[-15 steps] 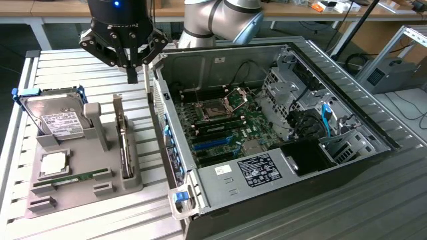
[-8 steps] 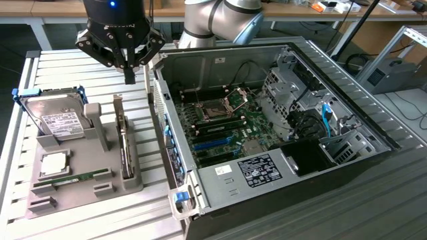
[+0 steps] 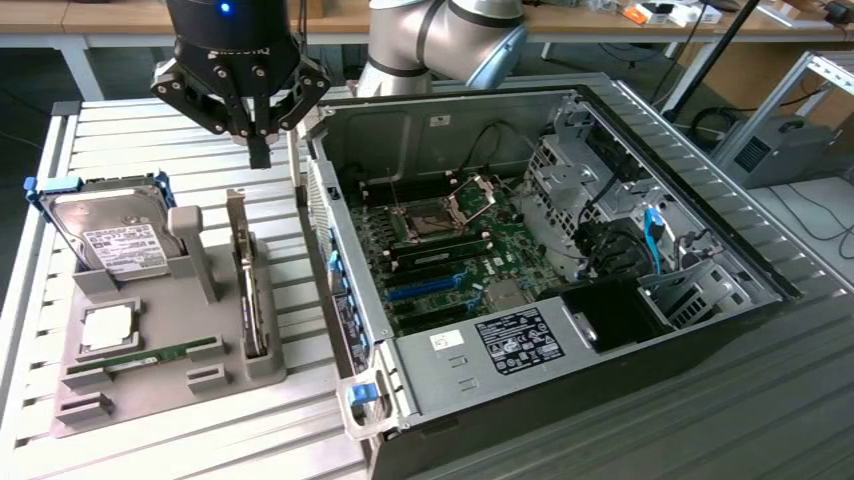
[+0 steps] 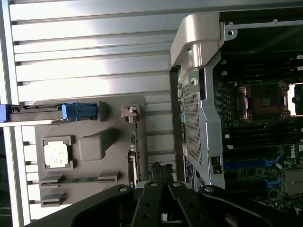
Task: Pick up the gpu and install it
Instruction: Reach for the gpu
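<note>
From my console I see the claw (image 3: 258, 152) hanging above the slatted bench (image 3: 120, 130), clenched on nothing with its fingers pressed together, close beside a corner of the open computer case (image 3: 400, 125). The gpu (image 3: 244, 285) stands on edge in its slot in the grey holder tray (image 3: 200, 378), at 6 o'clock from the claw in the exterior view and well apart from it (nothing touches the card). The hard drive (image 3: 118, 240) leans in the tray at the card's 9 o'clock, and the case lies at its 3 o'clock.
</note>
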You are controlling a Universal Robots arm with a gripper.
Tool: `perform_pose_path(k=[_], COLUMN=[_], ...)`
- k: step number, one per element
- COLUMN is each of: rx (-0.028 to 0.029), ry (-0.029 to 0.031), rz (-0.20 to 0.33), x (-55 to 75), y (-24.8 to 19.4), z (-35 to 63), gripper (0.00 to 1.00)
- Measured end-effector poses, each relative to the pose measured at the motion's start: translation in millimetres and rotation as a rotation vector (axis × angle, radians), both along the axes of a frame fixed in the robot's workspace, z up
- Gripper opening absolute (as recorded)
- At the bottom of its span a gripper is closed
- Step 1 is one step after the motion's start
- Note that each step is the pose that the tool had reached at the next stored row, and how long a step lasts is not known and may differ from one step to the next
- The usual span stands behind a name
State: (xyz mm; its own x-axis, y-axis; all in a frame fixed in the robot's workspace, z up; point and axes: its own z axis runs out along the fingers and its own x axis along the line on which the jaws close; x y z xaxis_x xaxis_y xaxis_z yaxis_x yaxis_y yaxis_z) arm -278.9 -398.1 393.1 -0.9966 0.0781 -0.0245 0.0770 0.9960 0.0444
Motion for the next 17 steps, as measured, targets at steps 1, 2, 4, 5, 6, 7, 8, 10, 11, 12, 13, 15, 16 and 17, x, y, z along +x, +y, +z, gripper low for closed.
perform_pose_path(k=[1, 2, 4, 5, 6, 7, 8, 10, 11, 12, 13, 15, 16, 17], rx=[0.0000, 0.0000, 0.0000, 0.0000, -0.0001, 0.0000, 0.0000, 0.0000, 0.0000, 0.0000, 0.0000, 0.0000, 0.0000, 0.0000], ry=[0.0000, -0.0001, -0.0001, -0.0001, -0.0001, -0.0001, -0.0001, -0.0001, -0.0001, -0.0001, -0.0001, 0.0000, 0.0000, 0.0000], rz=[0.000, 0.000, 0.000, 0.000, 0.000, 0.000, 0.000, 0.000, 0.000, 0.000, 0.000, 0.000, 0.000, 0.000], x=[0.0, -0.7, -4.3, -6.6, -8.5, -10.5, -12.9, -15.5, -16.5, -16.8, -16.8, -16.8, -16.8, -16.8], y=[0.0, 0.0, 0.0, 0.0, 0.0, 0.0, 0.0, 0.0, 0.0, 0.0, 0.0, 0.0, 0.0, 0.0], z=[0.0, 0.0, 0.0, 0.0, 0.0, 0.0, 0.0, 0.0, 0.0, 0.0, 0.0, 0.0, 0.0, 0.0], gripper=[0.11, 0.11, 0.11, 0.11, 0.11, 0.11, 0.11, 0.11, 0.11, 0.11, 0.11, 0.11, 0.11, 0.11])
